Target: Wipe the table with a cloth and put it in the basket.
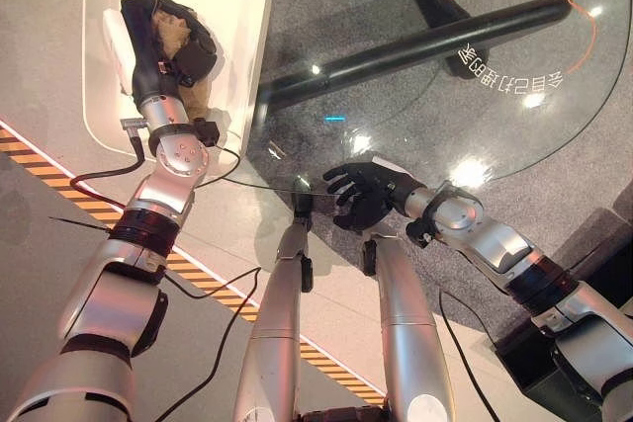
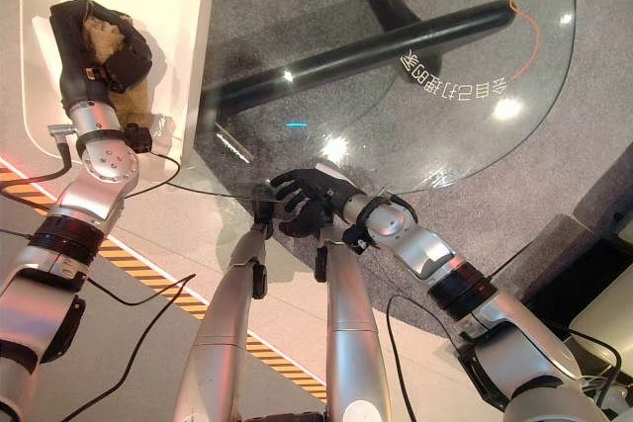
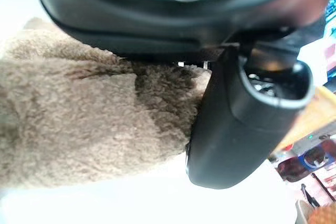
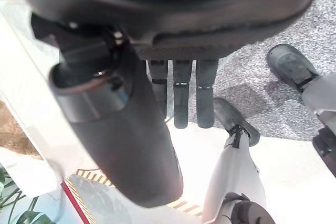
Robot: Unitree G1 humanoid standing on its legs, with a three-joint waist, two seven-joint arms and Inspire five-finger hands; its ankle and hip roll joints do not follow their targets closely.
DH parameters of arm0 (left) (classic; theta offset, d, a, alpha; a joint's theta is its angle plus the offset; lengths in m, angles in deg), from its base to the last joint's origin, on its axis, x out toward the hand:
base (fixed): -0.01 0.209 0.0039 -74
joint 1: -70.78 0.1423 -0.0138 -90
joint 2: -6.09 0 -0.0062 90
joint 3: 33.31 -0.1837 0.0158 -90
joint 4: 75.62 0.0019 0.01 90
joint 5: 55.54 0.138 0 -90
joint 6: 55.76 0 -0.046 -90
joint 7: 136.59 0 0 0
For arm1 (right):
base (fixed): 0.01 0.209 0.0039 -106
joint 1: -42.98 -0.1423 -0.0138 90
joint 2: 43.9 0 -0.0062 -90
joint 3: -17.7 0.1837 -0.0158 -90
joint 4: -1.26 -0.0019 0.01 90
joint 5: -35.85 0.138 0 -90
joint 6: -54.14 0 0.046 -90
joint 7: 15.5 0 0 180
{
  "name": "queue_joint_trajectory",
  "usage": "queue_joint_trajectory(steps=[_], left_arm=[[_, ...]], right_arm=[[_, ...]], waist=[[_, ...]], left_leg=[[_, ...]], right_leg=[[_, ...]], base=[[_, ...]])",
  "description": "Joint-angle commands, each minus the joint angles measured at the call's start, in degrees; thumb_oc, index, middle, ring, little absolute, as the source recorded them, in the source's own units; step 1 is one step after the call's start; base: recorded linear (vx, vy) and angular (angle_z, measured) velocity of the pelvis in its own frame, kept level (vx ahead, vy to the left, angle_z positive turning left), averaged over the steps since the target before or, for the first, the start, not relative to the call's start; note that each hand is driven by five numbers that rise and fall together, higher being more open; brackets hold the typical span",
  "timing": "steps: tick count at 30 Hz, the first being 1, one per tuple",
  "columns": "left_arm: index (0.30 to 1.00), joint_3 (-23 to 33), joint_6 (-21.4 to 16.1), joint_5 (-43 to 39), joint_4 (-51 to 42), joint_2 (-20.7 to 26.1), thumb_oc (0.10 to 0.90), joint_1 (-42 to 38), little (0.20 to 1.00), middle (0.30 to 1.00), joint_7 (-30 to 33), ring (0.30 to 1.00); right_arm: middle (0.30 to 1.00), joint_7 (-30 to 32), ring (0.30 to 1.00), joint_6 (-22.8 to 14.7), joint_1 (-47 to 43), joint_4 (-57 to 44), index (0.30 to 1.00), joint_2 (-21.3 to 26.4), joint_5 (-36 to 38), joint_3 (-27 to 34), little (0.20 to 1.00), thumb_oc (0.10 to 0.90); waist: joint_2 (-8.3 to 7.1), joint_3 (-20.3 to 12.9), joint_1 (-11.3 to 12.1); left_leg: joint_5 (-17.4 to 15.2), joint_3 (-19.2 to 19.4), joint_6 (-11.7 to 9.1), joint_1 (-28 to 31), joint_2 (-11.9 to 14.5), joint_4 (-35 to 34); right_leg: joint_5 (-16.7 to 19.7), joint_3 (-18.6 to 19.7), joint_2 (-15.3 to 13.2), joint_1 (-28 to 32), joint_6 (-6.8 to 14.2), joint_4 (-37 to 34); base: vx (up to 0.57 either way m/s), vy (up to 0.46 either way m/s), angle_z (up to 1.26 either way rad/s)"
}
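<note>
Two large things were seen: a round glass table (image 1: 514,76) taking up the middle and right of the scene, and a white basket (image 1: 247,7) standing on its left part, at the far left. A dark tubular base was visible through the glass, above grey carpet (image 1: 603,135), and a black-and-yellow striped line (image 1: 213,284) was seen crossing the pale floor nearer in. A tan fleecy cloth (image 1: 178,32) was found inside the basket, against its white wall, with none of it lying on the glass. The left hand (image 1: 163,32) was reached into the basket, on top of the cloth; in the left wrist view the thumb (image 3: 236,129) was pressed against the fleece (image 3: 79,119), and the dark fingers were curled over it in the head views. The right hand (image 1: 366,195) was held at the near edge of the glass, its fingers (image 4: 181,98) loosely extended side by side and holding nothing.
</note>
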Motion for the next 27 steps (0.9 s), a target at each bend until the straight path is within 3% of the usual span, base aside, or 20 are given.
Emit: queue_joint_trajectory(steps=[1, 8, 9, 10, 12, 20, 27], left_arm=[[0.3, 2.2, -1.5, 1.1, 0.2, 2.2, 0.1, -2.6, 0.2, 0.3, 1.5, 0.3], [0.3, 1.3, 0.0, 1.2, 2.7, 1.5, 0.1, -4.0, 0.2, 0.3, -0.5, 0.3], [0.427, 1.3, 0.2, 1.2, 2.9, 1.5, 0.248, -4.1, 0.348, 0.427, -0.7, 0.427], [0.747, 1.3, 0.7, 1.0, 3.7, 1.3, 0.622, -4.2, 0.722, 0.747, -1.3, 0.747], [0.9, 1.3, 0.5, 0.2, 3.9, 1.5, 0.8, -4.2, 0.9, 0.9, -2.4, 0.9], [0.9, 1.2, 0.6, 0.4, 4.2, 1.5, 0.8, -3.7, 0.9, 0.9, -1.4, 0.9], [0.9, 2.3, -1.4, -2.0, 3.3, 1.0, 0.8, -2.4, 0.9, 0.9, -2.3, 0.9]], right_arm=[[0.9, 2.6, 0.9, 0.6, 1.9, 3.2, 0.9, -0.4, 0.9, -1.2, 0.9, 0.8], [0.9, 3.0, 0.9, -1.1, 2.2, 4.2, 0.9, -1.2, 0.1, -0.9, 0.9, 0.8], [0.9, 3.0, 0.9, -1.1, 2.2, 4.2, 0.9, -1.4, -0.2, -0.9, 0.9, 0.8], [0.9, 3.2, 0.9, -1.2, 2.3, 4.2, 0.9, -1.7, -0.5, -0.9, 0.9, 0.8], [0.9, 3.3, 0.9, -1.3, 2.4, 4.0, 0.9, -1.7, -0.5, -0.9, 0.9, 0.8], [0.9, 4.1, 0.9, -1.4, 3.5, 3.1, 0.9, -2.1, -1.2, -1.1, 0.9, 0.8], [0.9, 4.6, 0.9, -1.7, 4.3, 2.8, 0.9, -2.8, -1.7, -0.8, 0.9, 0.8]], waist=[[0.44, -1.6, 0.1], [0.14, -1.6, -0.2], [0.14, -1.6, -0.3], [0.1, -1.6, -0.3], [0.05, -1.6, -0.3], [0.06, -1.6, -0.2], [0.06, -1.6, 0.0]], left_leg=[[-5.4, 5.0, 1.4, -2.2, -0.7, 7.8], [-5.1, 4.8, 1.0, -2.3, -0.7, 7.4], [-5.1, 4.8, 1.0, -2.3, -0.7, 7.4], [-5.1, 4.8, 0.9, -2.1, -0.7, 7.3], [-5.0, 4.7, 0.8, -1.9, -0.7, 7.1], [-5.0, 4.3, 0.7, -1.6, -0.7, 7.0], [-5.1, 4.0, 0.8, -0.6, -0.8, 6.8]], right_leg=[[8.7, 4.9, 3.2, 0.4, 3.6, -12.1], [8.9, 5.0, 3.4, 0.5, 3.8, -12.5], [8.9, 5.0, 3.4, 0.4, 3.8, -12.5], [8.8, 5.0, 3.4, 0.6, 3.7, -12.5], [8.9, 4.8, 3.3, 0.9, 3.7, -12.8], [8.7, 4.4, 3.0, 1.5, 3.7, -13.0], [8.5, 4.2, 2.8, 2.5, 3.7, -13.3]], base=[[0.0, 0.0, 0.0], [-0.01, -0.007, -0.01], [0.0, 0.0, 0.0], [0.0, 0.0, 0.0], [0.0, 0.0, 0.0], [0.0, 0.0, 0.0], [0.0, 0.0, 0.0]])
